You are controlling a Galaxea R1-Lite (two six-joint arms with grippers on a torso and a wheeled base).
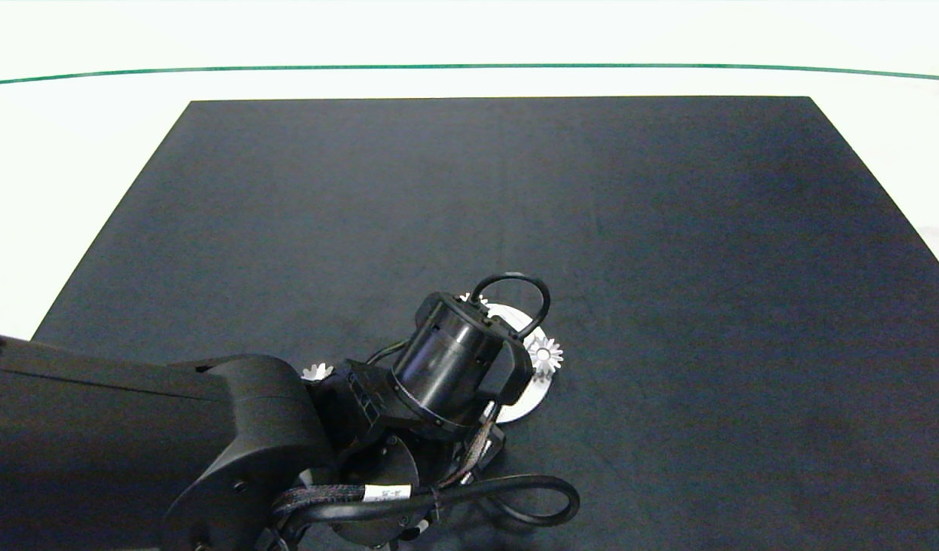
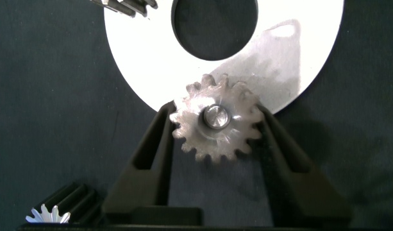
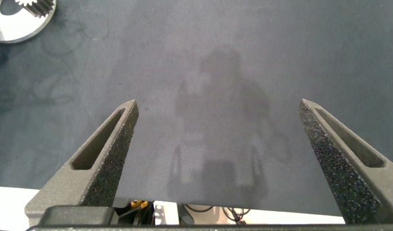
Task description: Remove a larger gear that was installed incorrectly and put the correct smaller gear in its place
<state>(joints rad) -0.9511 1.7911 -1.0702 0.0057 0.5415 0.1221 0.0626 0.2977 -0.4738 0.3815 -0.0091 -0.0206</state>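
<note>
- Over the near middle of the black mat (image 1: 515, 199), the left gripper (image 2: 215, 138) hangs above a round silver plate (image 2: 138, 70), its two fingers closed against opposite sides of the larger gear (image 2: 215, 122).
- That gear sits at the plate's rim on a shiny pin (image 2: 215, 117) through its bore.
- A smaller gear (image 1: 546, 354) stands on the plate's right edge; another small gear (image 1: 316, 373) lies on the mat just left of the arm.
- The right gripper (image 3: 215, 167) is out of the head view, fingers spread wide over bare mat, well apart from the plate.
</note>
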